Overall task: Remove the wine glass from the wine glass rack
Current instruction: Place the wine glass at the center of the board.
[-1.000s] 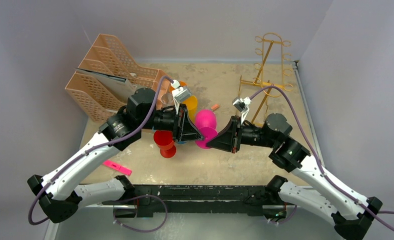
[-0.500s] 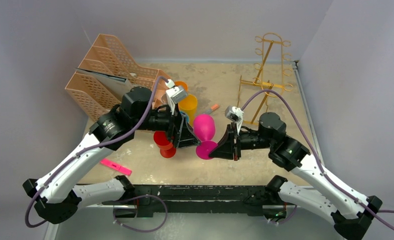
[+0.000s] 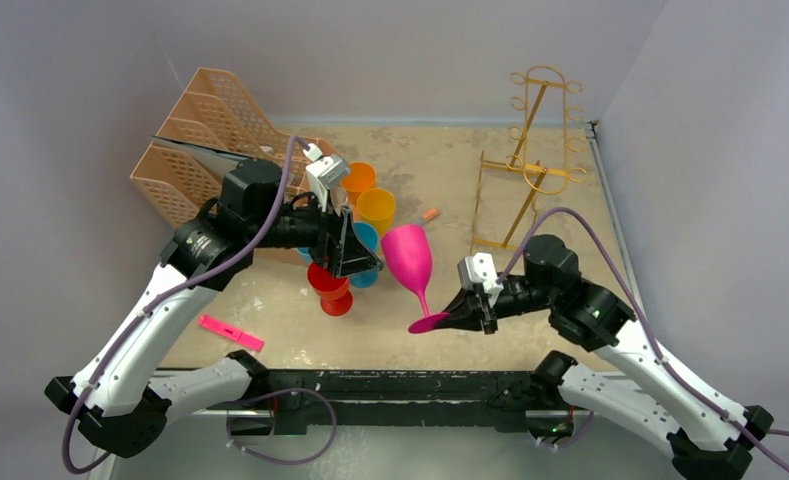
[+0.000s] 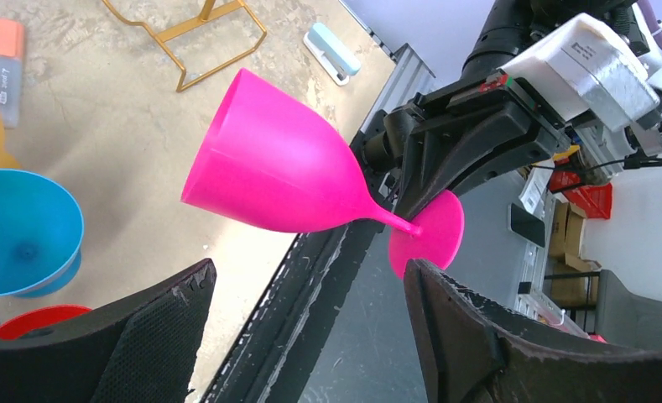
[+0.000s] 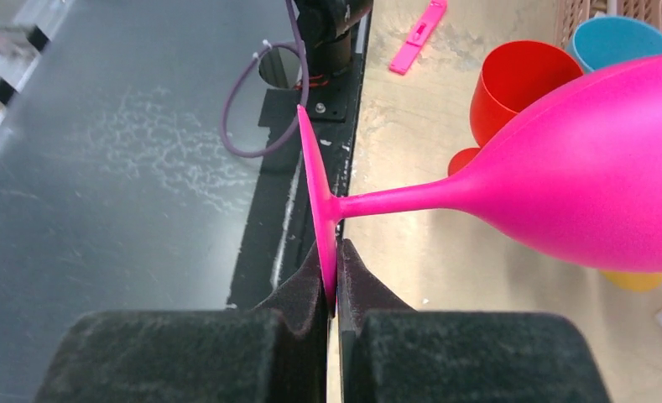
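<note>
The pink wine glass [image 3: 408,256] is off the gold wine glass rack [image 3: 526,165] and hangs tilted in the air over the table's front part. My right gripper [image 3: 452,316] is shut on the rim of its round foot [image 5: 319,193], with the bowl [image 5: 596,201] leaning away over the table. In the right wrist view both pads pinch the thin foot edge. My left gripper [image 3: 368,262] is open just left of the bowl [image 4: 268,172], with nothing between its fingers [image 4: 309,269]. The rack stands at the back right with no glass on it.
A peach lattice file organiser [image 3: 205,150] stands at the back left. Orange [image 3: 359,177], yellow [image 3: 376,208], blue [image 4: 21,235] and red [image 3: 330,285] cups cluster under my left gripper. A pink flat piece [image 3: 233,333] lies front left, and an orange marker [image 3: 429,214] lies mid-table.
My left gripper opened, let go of the glass and drew back left. My right gripper carried the glass by its foot toward the near edge, and the glass tilted.
</note>
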